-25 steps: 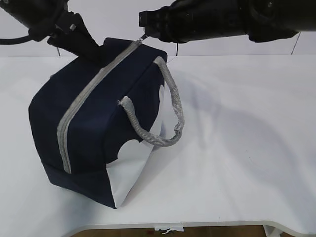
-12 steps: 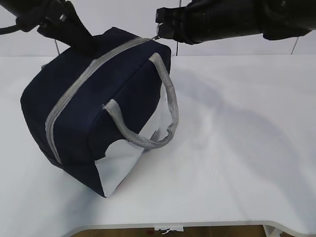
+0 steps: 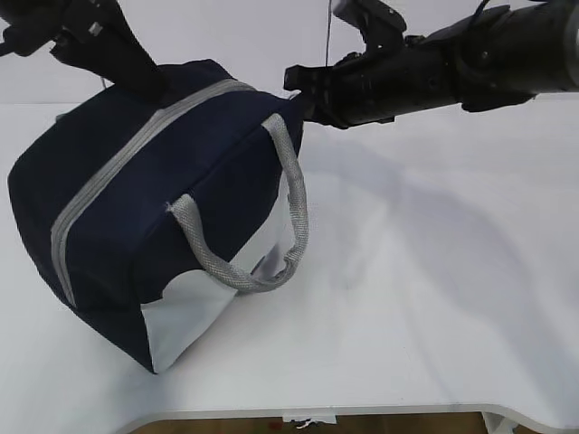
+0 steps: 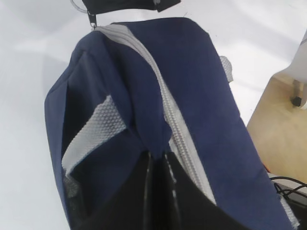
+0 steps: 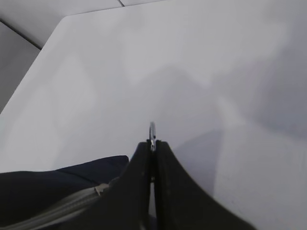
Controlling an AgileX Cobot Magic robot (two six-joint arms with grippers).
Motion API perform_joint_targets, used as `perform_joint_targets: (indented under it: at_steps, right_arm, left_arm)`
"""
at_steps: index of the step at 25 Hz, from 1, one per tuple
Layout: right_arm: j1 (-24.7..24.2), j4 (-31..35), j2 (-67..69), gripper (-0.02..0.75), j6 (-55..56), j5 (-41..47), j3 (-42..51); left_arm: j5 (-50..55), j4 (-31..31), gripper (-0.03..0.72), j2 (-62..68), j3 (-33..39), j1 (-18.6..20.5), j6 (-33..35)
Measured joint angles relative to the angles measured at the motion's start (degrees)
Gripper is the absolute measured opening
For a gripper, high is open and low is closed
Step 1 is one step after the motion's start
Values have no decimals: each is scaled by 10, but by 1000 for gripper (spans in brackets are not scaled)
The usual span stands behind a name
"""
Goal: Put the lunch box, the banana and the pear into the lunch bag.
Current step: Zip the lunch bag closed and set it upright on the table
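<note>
Bag: the navy lunch bag (image 3: 136, 208) sits on the left of the white table (image 3: 434, 298), tipped so its near lower corner points down and its top leans toward the far side.
Zipper: the grey zipper (image 3: 136, 149) runs the whole top, from the near-left end up to the far-right corner; it looks fully closed.
Long axis: near left to far right, in line with the two arms.
Ring pull: the metal ring (image 5: 152, 130) stands at the far-right end of the zipper, sticking out between the right fingers.
Right gripper (image 5: 152, 143): fingers pressed together, pinching the ring; this arm reaches in from the right and is the one at the zipper's pull.
Left gripper (image 4: 158, 160): fingers pressed together on a fold of navy fabric just beside the zipper, at the bag's far-left top.
Handle: one grey rope handle (image 3: 271, 226) hangs down the near side.
Coming move, my guess: with the zipper shut, the right gripper lets go of the ring, then the left grip lets go of the bag.
Lunch box, banana, pear: none in view.
</note>
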Motion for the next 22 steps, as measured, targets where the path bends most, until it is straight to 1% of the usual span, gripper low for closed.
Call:
perform_joint_targets:
  at_steps: [7, 22]
  right_arm:
    - [0, 1, 21, -10, 8, -7, 0]
    - [0, 2, 21, -10, 10, -7, 0]
  left_arm:
    - [1, 0, -2, 0, 0, 0, 0]
    - [1, 1, -2, 3, 0, 0, 0]
